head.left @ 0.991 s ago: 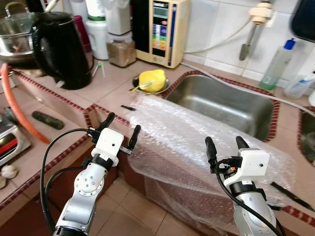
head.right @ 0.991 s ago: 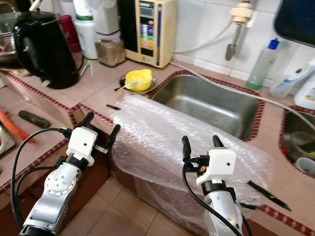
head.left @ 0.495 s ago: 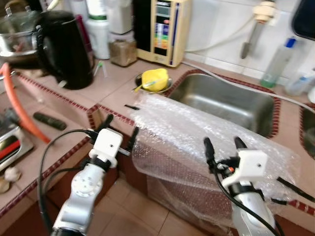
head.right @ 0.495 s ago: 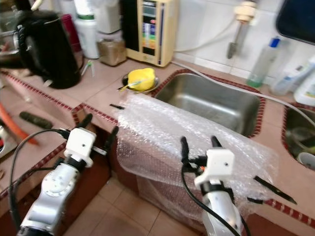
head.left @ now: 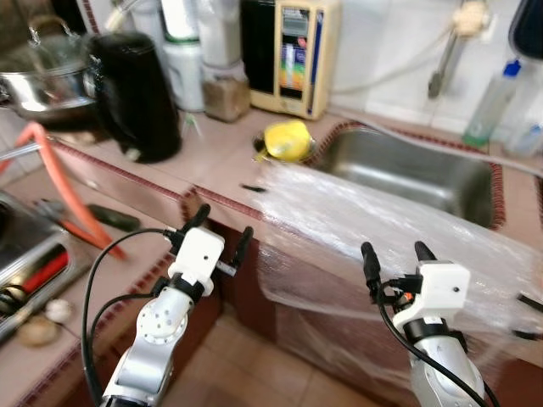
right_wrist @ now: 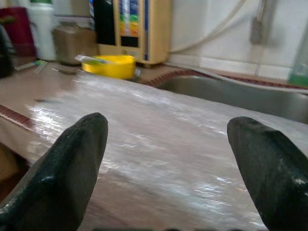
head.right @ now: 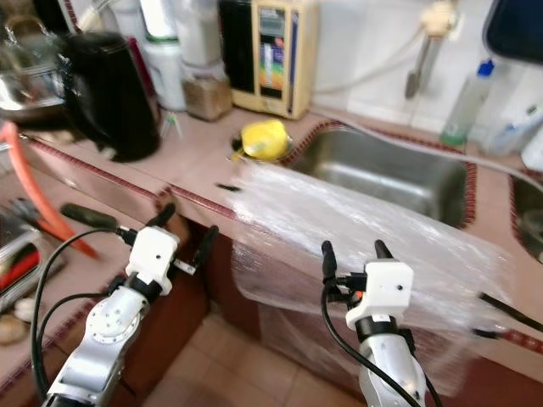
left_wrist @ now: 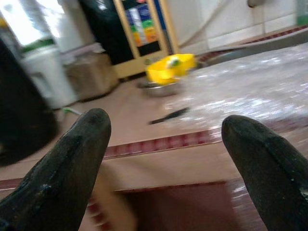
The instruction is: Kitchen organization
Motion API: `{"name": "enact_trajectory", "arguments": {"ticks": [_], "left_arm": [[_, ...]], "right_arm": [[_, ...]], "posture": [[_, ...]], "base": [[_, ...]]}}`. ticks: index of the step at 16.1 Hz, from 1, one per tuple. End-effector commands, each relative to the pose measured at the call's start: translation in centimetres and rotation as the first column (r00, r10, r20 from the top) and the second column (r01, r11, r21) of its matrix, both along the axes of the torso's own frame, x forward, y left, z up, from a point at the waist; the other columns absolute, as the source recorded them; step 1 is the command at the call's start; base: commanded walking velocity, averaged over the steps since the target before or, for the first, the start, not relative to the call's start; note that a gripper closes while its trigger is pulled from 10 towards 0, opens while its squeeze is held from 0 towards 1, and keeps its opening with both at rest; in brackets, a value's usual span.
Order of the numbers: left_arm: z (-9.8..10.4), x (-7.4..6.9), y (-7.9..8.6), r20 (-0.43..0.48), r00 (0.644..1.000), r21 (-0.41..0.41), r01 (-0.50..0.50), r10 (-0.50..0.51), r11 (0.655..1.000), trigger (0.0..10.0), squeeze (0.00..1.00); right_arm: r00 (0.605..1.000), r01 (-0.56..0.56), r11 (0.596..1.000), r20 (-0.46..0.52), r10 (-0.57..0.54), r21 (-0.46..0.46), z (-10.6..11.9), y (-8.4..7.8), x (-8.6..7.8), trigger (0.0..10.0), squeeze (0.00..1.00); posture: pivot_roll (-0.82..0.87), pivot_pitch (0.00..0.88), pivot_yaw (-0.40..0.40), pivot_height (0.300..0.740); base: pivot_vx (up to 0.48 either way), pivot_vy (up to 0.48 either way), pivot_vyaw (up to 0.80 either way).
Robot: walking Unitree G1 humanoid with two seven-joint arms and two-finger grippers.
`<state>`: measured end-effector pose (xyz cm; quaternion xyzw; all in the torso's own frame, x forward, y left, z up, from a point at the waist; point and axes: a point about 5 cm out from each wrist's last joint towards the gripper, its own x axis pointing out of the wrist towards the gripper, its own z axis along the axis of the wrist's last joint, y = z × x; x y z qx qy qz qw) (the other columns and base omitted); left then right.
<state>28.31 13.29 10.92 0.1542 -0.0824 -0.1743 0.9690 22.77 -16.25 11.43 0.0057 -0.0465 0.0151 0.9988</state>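
A sheet of clear bubble wrap (head.left: 373,220) lies over the counter's front edge before the steel sink (head.left: 416,174) and hangs down the cabinet front. My left gripper (head.left: 225,225) is open and empty, held in the air just left of the wrap at counter-edge height. My right gripper (head.left: 393,252) is open and empty too, in front of the hanging wrap. A yellow object in a small metal bowl (head.left: 287,141) sits left of the sink; it is also in the left wrist view (left_wrist: 171,67). The right wrist view looks across the wrap (right_wrist: 159,130). The eye views are blurred.
A black kettle (head.left: 136,97), a jar and a beige appliance (head.left: 293,55) stand along the back wall. A pot (head.left: 42,85), an orange hose (head.left: 72,199) and a stove edge (head.left: 30,271) are at the left. A bottle (head.left: 490,102) stands right of the sink. Tiled floor lies below.
The whole picture has shifted right and blurred, so the camera has moved, bringing more of the left counter and stove into sight. Both arms keep the same open pose.
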Motion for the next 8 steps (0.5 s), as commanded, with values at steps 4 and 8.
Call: {"name": "enact_trajectory", "arguments": {"ticks": [4,8], "left_arm": [[0.17,-0.20,0.43,0.013,1.000,0.007,-0.004,0.004,1.000,10.0,0.00],[0.13,-0.31,-0.04,0.012,1.000,-0.006,0.010,-0.010,1.000,10.0,0.00]], "right_arm": [[1.000,-0.023,1.000,0.018,0.023,0.000,0.52,0.42,0.28,10.0,0.00],[0.999,-0.033,0.999,0.013,0.033,-0.014,0.61,0.33,0.41,10.0,0.00]], "posture": [[0.16,0.000,-0.012,0.740],[0.16,0.000,-0.027,0.740]], "base": [[0.000,0.000,0.00],[0.000,0.000,0.00]]}}
